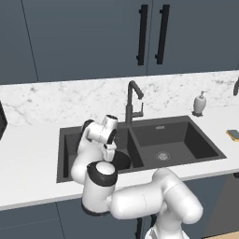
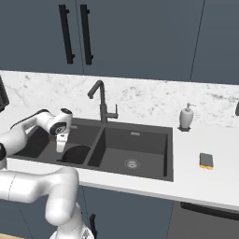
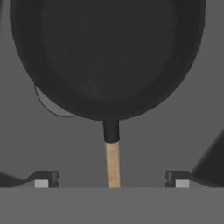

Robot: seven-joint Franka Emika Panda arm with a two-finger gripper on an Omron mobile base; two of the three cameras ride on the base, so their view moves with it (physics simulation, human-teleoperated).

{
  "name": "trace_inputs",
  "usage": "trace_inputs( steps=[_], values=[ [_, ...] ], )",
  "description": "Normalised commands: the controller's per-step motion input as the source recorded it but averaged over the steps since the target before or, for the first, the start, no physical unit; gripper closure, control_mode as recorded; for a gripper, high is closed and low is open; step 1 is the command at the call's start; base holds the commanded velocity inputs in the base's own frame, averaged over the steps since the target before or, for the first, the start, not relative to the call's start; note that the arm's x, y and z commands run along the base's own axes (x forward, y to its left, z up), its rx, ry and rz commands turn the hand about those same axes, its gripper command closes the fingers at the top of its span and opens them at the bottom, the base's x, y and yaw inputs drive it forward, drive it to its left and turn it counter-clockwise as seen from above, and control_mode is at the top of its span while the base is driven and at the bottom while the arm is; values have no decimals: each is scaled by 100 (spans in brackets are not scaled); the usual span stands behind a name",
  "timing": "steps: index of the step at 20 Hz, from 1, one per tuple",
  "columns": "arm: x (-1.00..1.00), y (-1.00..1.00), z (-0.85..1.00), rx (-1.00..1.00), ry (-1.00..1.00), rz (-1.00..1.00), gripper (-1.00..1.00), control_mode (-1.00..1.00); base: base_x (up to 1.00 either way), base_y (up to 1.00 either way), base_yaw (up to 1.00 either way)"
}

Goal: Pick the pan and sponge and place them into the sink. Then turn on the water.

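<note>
The sink [image 1: 205, 147] is set in a white marble counter [image 2: 219, 186] and has two basins. A dark faucet [image 2: 100, 100] stands behind the wall between the basins, and no water comes from it. A white soap bottle [image 2: 186, 116] stands on the counter behind the sink.

The arm reaches down over the left basin. The pan [image 3: 107, 57] lies inside this basin, on the floor, and it partly covers the round drain [image 3: 50, 105]. Its wooden handle [image 3: 113, 164] points toward the hand and runs between the two fingers.

The gripper [image 3: 112, 179] hangs just above the handle. Its jaws are wide apart, one on each side of the handle, and they do not touch it, so the pan is free.

The sponge [image 2: 207, 160] lies on the counter to the right of the sink, well apart from the arm.

I judge that the pan step is finished here. The next move needs the arm to rise out of the basin, cross over to the sponge, and close on this small flat block from above.
</note>
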Motion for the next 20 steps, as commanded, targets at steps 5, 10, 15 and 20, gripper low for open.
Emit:
trace_inputs(
  steps=[5, 10, 15, 20],
  values=[
    [-42, 22, 66, 0, 0, 1, -100, -100, 0, 0, 0],
    [-98, 11, 50, -9, -12, 14, -100, -100, 0, 0, 0],
    [-100, 15, 45, -11, -7, 19, -100, -100, 0, 0, 0],
    [-100, 8, 57, -12, -15, 22, -100, -100, 0, 0, 0]
  ],
)
